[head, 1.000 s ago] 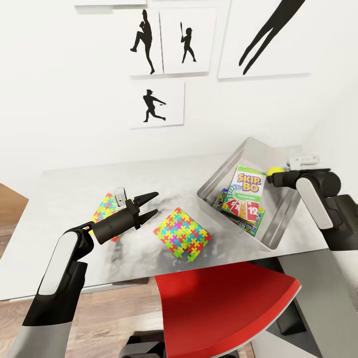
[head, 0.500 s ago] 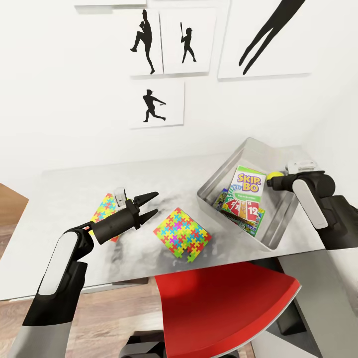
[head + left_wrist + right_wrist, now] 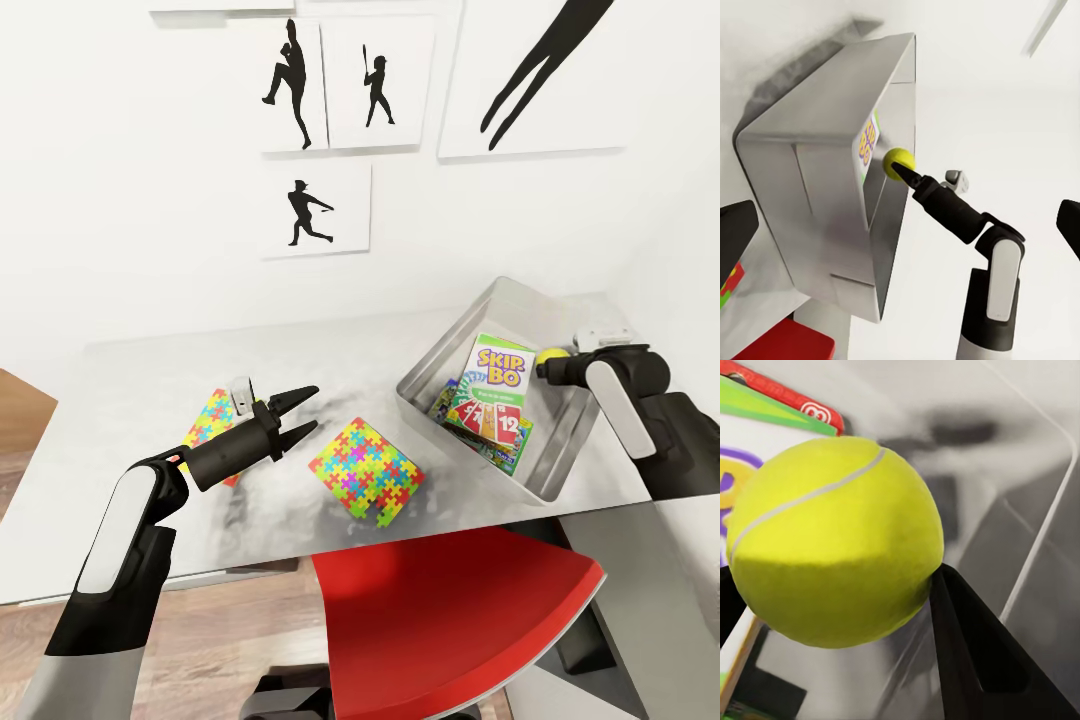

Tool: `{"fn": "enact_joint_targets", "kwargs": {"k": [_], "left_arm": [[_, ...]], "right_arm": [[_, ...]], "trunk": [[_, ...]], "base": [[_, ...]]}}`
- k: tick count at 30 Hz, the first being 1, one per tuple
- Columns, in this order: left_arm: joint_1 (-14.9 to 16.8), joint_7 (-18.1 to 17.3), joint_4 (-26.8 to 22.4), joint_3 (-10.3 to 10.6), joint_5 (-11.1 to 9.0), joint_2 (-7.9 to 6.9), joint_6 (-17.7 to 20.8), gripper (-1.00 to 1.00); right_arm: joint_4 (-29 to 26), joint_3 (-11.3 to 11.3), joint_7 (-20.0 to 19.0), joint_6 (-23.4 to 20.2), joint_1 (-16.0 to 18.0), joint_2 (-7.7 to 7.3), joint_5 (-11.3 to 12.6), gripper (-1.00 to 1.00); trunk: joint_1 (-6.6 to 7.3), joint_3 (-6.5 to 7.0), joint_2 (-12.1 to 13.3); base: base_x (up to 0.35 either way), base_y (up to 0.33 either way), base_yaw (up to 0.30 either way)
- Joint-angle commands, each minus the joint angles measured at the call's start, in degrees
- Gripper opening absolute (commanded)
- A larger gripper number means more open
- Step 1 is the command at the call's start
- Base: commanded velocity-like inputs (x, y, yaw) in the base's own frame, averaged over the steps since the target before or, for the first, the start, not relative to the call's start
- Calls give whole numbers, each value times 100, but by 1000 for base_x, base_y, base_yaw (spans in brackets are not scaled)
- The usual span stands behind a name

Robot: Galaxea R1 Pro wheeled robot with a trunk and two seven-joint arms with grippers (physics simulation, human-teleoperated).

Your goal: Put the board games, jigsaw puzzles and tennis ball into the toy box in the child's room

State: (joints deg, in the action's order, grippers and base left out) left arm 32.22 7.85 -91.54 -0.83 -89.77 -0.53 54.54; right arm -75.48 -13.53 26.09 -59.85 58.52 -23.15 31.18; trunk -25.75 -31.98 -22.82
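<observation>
The toy box (image 3: 432, 368) stands tilted on the right part of the table (image 3: 130, 400). In it a Skip-Bo board game (image 3: 490, 380) lies on top of other colourful boxes (image 3: 505, 448). My right gripper (image 3: 546, 366) is shut on the tennis ball (image 3: 549, 354) and holds it over the box's far right side. The ball (image 3: 832, 540) sits against a dark finger (image 3: 975, 652), with the Skip-Bo lid (image 3: 735, 487) behind. One jigsaw puzzle (image 3: 366, 470) lies on the table mid-front. Another puzzle (image 3: 208, 418) lies partly under my left gripper (image 3: 309, 409), which is open and empty.
A red chair (image 3: 450, 620) stands tucked at the table's front edge below the puzzle and box. Baseball silhouette prints (image 3: 315, 210) hang on the white wall behind. The left wrist view looks across at the box's outer wall (image 3: 825, 195) and the ball (image 3: 898, 161).
My right arm has come slightly down and toward the box with the tennis ball still held. The left arm and the puzzles have not moved.
</observation>
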Motion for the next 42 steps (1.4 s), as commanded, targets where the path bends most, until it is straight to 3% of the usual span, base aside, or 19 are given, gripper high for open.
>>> {"fn": "enact_joint_targets", "kwargs": {"k": [1, 2, 25, 29, 32, 36, 42], "left_arm": [[4, 59, -5, -5, -60, 1, 21, 100], [4, 59, -5, -5, -60, 1, 21, 100], [4, 54, -5, -5, -65, 1, 21, 100], [4, 48, -5, -5, -66, 1, 21, 100], [4, 18, -5, -5, -67, 1, 21, 100], [4, -23, -5, -5, -67, 1, 21, 100], [4, -49, -5, -5, -67, 1, 26, 100]], "right_arm": [[9, -17, 89, -15, 9, -4, 73, -100], [19, -17, 89, -15, 11, -3, 73, 100], [-15, 3, 89, -15, 51, 4, 51, 100], [-347, 35, 82, -15, 31, -1, 68, 100], [-908, 81, 59, -15, -4, -25, 100, 100], [-1232, 267, 23, -15, -40, -48, 138, 100], [-1456, 829, -226, -15, -238, -72, 454, 100]], "trunk": [[-3, -8, -10], [-3, -8, -10], [-3, -8, -10], [-3, -8, -10], [-3, -8, -10], [-3, -8, -10], [-3, -8, -10]], "base": [[0, 0, 0], [0, 0, 0], [0, 0, 0], [0, 0, 0], [0, 0, 0], [0, 0, 0], [0, 0, 0]]}}
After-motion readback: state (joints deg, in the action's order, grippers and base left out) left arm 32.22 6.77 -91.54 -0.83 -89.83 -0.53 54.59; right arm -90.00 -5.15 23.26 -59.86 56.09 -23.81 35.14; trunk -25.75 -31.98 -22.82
